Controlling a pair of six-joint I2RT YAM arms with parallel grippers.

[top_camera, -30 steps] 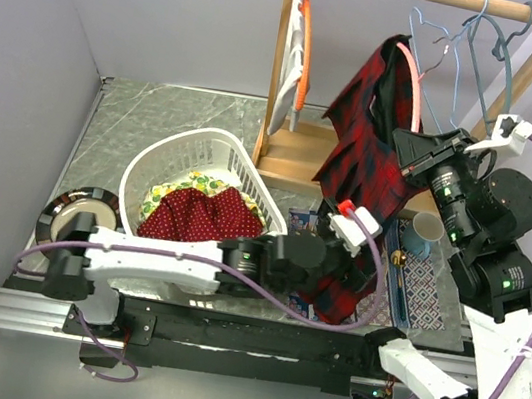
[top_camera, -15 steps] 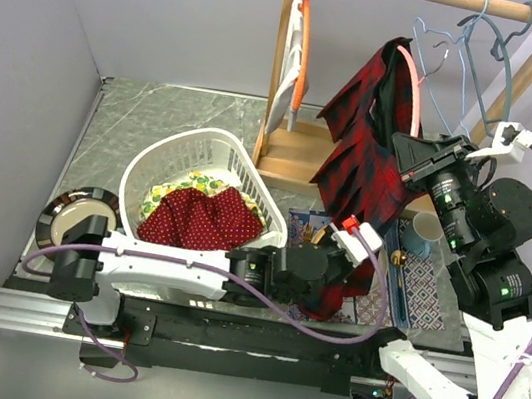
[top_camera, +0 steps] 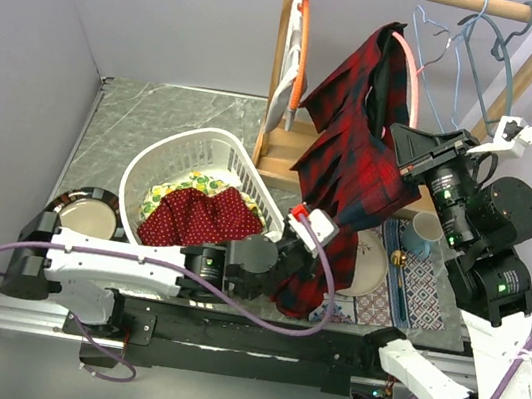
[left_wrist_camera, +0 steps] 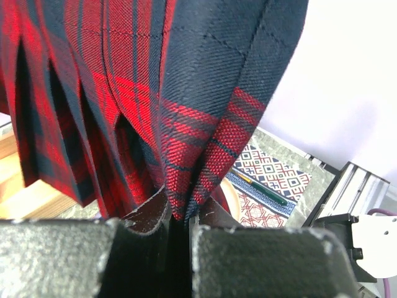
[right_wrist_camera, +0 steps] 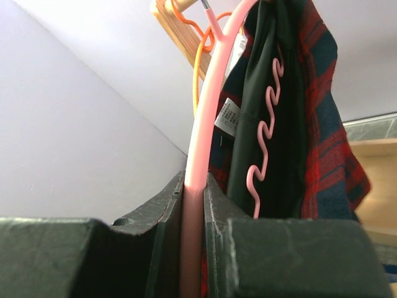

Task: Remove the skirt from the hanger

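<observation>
skirt (top_camera: 353, 163): red-navy tartan | hanger (right_wrist_camera: 197, 149): salmon pink | basket (top_camera: 253, 182): white

Here's the wooden clothes rack (top_camera: 278, 60), standing at the back of a grey marbled tabletop (top_camera: 157, 122). Behind the rack, a plain pale lilac wall (top_camera: 174, 13). Left of the rack, another lilac wall (top_camera: 2, 138) meets it in a corner. Light is soft and even, shadows faint. Well in front of the rack, a slotted metal rail (top_camera: 15, 312) edges the table.
</observation>
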